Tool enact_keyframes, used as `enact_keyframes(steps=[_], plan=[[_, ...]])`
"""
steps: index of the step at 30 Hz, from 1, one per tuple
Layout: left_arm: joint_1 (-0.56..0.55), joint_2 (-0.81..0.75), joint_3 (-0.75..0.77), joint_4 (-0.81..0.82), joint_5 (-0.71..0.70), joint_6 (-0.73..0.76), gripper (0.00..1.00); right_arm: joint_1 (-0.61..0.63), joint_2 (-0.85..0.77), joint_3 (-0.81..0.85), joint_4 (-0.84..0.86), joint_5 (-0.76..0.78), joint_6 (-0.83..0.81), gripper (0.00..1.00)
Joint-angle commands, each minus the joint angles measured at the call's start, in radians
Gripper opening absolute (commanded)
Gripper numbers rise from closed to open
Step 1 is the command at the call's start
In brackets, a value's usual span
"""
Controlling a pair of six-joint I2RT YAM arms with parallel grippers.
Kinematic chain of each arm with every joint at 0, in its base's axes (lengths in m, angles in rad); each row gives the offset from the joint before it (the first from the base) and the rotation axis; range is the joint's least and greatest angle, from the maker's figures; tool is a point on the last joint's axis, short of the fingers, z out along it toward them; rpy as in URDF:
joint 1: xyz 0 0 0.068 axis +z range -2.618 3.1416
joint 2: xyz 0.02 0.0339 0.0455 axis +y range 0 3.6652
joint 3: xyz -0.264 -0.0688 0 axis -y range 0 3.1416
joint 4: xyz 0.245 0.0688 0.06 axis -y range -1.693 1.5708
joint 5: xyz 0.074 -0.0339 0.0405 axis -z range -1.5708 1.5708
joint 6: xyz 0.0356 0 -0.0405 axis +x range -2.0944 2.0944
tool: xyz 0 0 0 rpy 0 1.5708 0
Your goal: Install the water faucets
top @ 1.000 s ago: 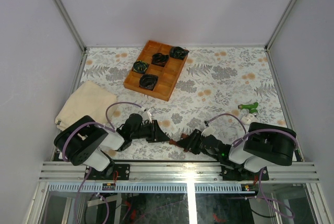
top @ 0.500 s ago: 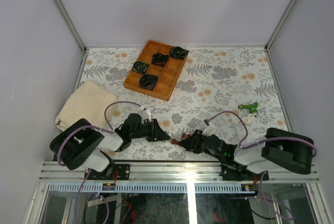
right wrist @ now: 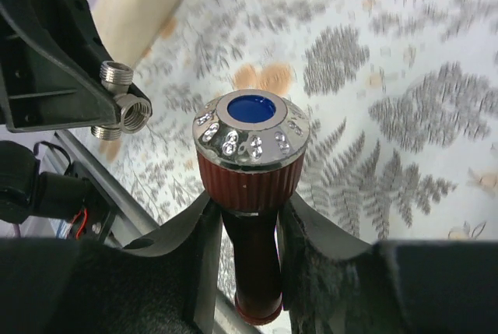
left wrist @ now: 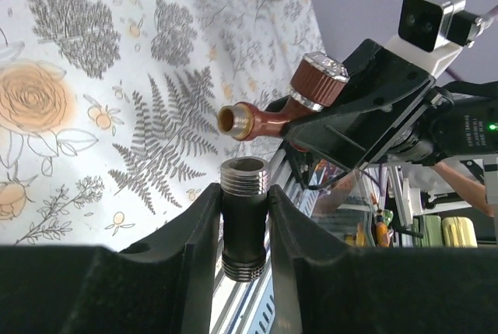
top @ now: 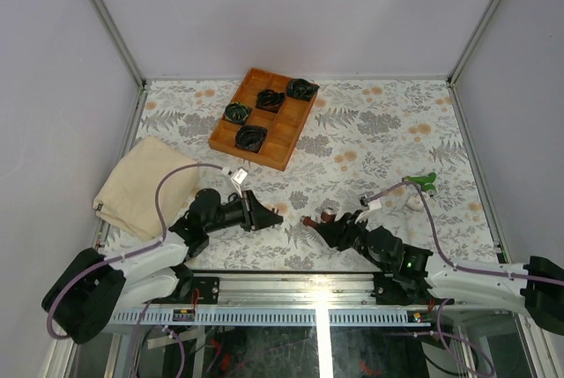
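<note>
While Both Pincers Grip, Faucet and Fitting Sit Apart

As the left pincer (left wrist: 244, 194) clamps narrow on a dark threaded fitting (left wrist: 244, 229), that piece sits lengthwise between its fingers, a silvery threaded end poking past the tips. Straight ahead of this pincer, near but not touching, hangs the red-brown faucet (left wrist: 264, 122), its brassy open spout turned toward the fitting. The right pincer (right wrist: 247, 213) holds that faucet, fingers closed on its dark stem just below the ribbed knob, whose shiny cap has a blue centre. The two pincers point at each other over the near edge of the flowered table (top: 370, 131), a small gap between them. Well off to the right pincer's right and farther up the table, the green faucet (top: 426, 181) lies with a small white piece (top: 414, 203) just beside it. Farther up the table from the left pincer sits a wooden tray (top: 248, 157) with black-and-green coils (top: 250, 137) in its compartments; a cream cloth (top: 141, 186) lies to that pincer's left.
</note>
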Motion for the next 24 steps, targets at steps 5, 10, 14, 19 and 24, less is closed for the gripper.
enact_keyframes(steps=[5, 10, 14, 19, 24], plan=[[0.170, -0.181, 0.048, -0.012, 0.197, -0.089, 0.00, -0.011, -0.187, 0.105, 0.028, 0.161, -0.474, 0.00], [0.295, -0.154, 0.068, 0.214, 0.370, -0.294, 0.00, -0.244, -0.165, 0.202, 0.058, -0.296, -0.402, 0.00], [0.303, -0.124, 0.099, 0.370, 0.459, -0.433, 0.00, -0.542, -0.076, 0.187, 0.216, -0.618, -0.219, 0.00], [0.304, -0.158, 0.145, 0.259, 0.500, -0.415, 0.00, -0.546, -0.033, 0.189, 0.358, -0.835, -0.182, 0.00], [0.302, -0.192, 0.199, 0.036, 0.503, -0.285, 0.00, -0.544, -0.124, 0.129, 0.331, -0.839, -0.189, 0.00]])
